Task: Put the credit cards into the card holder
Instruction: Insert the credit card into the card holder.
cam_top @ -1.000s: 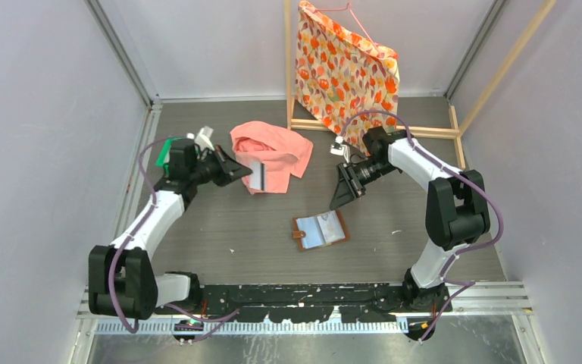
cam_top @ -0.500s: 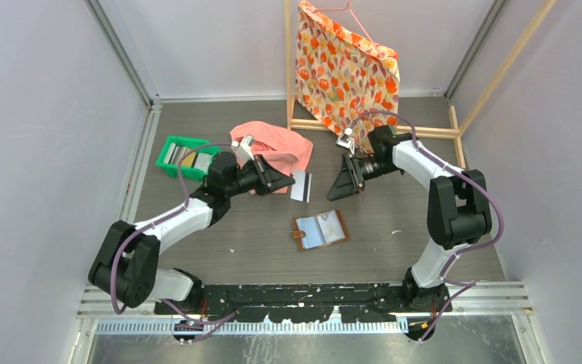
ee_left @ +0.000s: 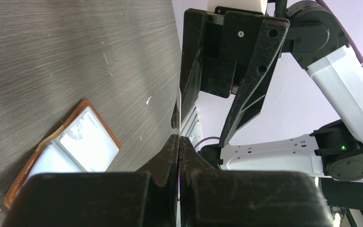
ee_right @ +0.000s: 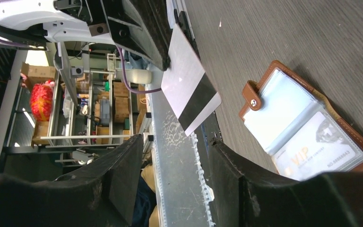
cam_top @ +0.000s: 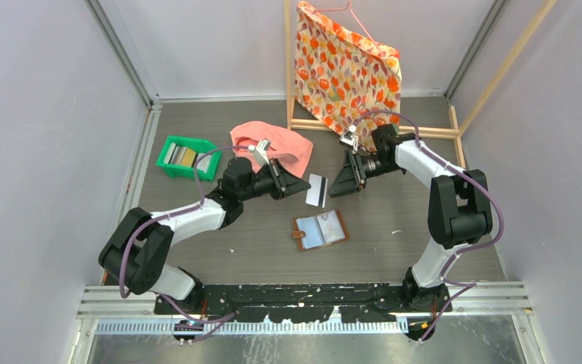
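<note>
My left gripper is shut on a white credit card with a dark stripe, holding it above the floor out to its right. In the left wrist view the card shows edge-on between the pressed fingertips. My right gripper stands open just right of the card, facing it, with nothing between its fingers. The card hangs ahead of that gap without entering it. The card holder lies open on the floor below both grippers, its brown leather framing pale pockets. More credit cards lie in the green tray.
The green tray stands at the left. A pink cloth lies behind the left gripper. A floral cloth hangs on a wooden rack at the back. Grey walls enclose the floor.
My left arm has carried the card rightward, from over the pink cloth to just in front of the right gripper. The right gripper has opened wider and drawn slightly back.
</note>
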Tool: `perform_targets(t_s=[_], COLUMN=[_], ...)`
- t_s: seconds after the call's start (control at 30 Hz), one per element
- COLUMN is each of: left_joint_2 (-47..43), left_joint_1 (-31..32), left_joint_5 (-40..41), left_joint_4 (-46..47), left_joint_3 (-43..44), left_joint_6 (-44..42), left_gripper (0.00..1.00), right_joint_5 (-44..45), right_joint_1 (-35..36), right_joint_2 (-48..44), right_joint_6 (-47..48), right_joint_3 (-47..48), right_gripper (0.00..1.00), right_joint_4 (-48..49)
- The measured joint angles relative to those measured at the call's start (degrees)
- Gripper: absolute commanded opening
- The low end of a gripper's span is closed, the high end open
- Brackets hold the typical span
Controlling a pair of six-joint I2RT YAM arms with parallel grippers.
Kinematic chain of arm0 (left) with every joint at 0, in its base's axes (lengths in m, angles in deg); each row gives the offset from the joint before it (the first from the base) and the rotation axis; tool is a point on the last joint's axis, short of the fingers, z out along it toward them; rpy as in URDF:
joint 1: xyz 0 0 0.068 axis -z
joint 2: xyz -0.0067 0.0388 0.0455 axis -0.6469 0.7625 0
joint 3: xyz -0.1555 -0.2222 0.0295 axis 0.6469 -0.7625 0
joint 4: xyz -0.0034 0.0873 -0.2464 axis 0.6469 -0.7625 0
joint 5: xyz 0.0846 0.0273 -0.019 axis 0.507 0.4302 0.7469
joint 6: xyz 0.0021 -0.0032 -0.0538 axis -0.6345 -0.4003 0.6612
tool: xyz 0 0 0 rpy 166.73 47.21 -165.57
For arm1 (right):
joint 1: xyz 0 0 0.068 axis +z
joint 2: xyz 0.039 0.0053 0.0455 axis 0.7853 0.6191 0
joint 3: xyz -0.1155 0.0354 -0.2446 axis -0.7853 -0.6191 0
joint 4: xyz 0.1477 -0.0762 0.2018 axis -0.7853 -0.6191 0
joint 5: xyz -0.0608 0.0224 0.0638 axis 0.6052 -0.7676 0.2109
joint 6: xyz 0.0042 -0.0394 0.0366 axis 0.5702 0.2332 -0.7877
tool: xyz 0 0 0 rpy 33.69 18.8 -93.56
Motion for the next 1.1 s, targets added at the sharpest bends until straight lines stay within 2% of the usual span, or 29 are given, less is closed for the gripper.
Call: perform_targets(t_s=[0.17, 0.33, 0.5, 0.57, 0.6, 0.63, 0.7, 0.77, 0.9, 1.1], left_joint_2=[0.83, 1.75, 2.56, 2.71, 2.91, 3.19, 3.80, 4.22, 4.39, 4.87], left_joint_1=[1.55, 3.17, 4.02, 4.02, 4.04, 4.02, 4.02, 4.07, 4.07, 4.35], left_joint_5=[0.02, 0.02, 0.02, 0.02, 0.07, 0.11, -0.02, -0.26, -1.07, -2.62], left_joint_4=[2.16, 3.69, 4.94, 5.33, 5.44, 5.55, 6.47, 8.26, 12.85, 15.91], left_joint_3=[0.09, 0.48, 0.79, 0.79, 0.79, 0.79, 0.74, 0.48, -1.44, -3.28], left_joint_6=[1.18, 2.03, 2.64, 2.97, 3.02, 3.15, 3.58, 3.93, 4.90, 5.25], left_gripper=[0.00, 0.00, 0.00, 0.01, 0.05, 0.14, 0.39, 0.52, 0.59, 0.58], right_joint_5=[0.24, 0.52, 0.37, -0.17, -0.81, -1.64, -1.88, -2.19, -3.21, -3.85], right_joint_1=[-0.24, -0.28, -0.28, -0.44, -0.59, -0.66, -0.83, -1.01, -1.29, -1.40], right_joint_2=[0.00, 0.00, 0.00, 0.00, 0.00, 0.00, 0.02, 0.17, 1.25, 1.64], right_joint_6=[-0.83, -2.38, -3.21, -3.39, -3.41, -3.43, -2.43, -0.61, 4.04, 7.41], right_joint_3=[0.00, 0.00, 0.00, 0.00, 0.02, 0.07, 0.17, 0.52, 1.99, 2.19], right_gripper=[0.55, 0.46, 0.13, 0.03, 0.01, 0.01, 0.01, 0.01, 0.01, 0.01], right_joint_4=[0.59, 2.08, 2.49, 2.49, 2.38, 2.12, 1.46, -0.35, -4.92, -8.20])
